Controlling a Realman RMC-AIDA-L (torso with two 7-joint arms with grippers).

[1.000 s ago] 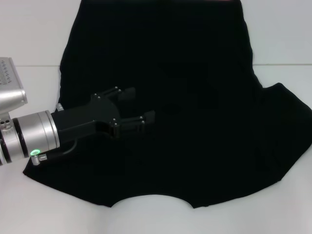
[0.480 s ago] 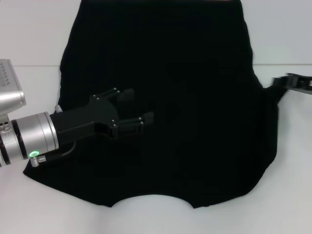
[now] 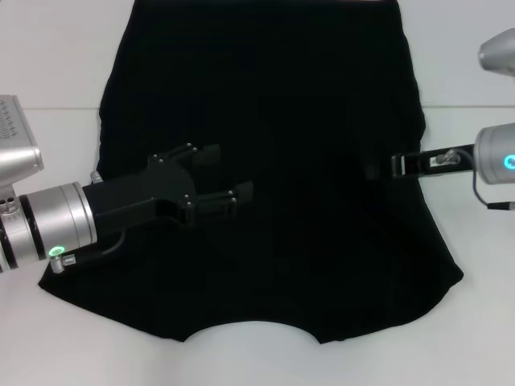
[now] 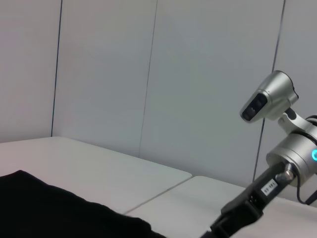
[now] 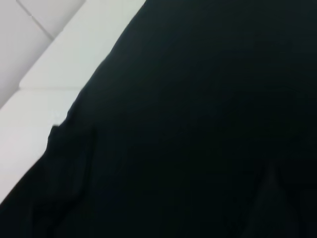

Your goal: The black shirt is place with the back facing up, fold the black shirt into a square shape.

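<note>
In the head view you see the black shirt [image 3: 273, 161] spread flat on the white table [image 3: 48, 72], its curved neckline at the near edge. Its right sleeve lies folded in over the body, so the right side runs as a fairly straight edge.

The left gripper [image 3: 228, 175] reaches in from the left and hovers over the left half of the shirt. Its two fingers [image 3: 211, 154] stand wide apart with nothing between them; you can confirm this only in the head view.

The right gripper [image 3: 378, 170] reaches in from the right, over the shirt's right side about midway up. Its black tip is closed and merges with the black fabric, so you cannot tell whether it is holding cloth.

The left wrist view shows none of the left fingers. It gives you instead what the head view lacks: a low side look across the table, with a stretch of shirt [image 4: 59, 208] in the foreground, the right arm angled down toward the fabric, and the panelled wall [image 4: 124, 74] behind.

The right wrist view is filled almost entirely by shirt fabric [image 5: 198, 124], with a strip of table [image 5: 44, 89] at one corner. No fingers appear there.
</note>
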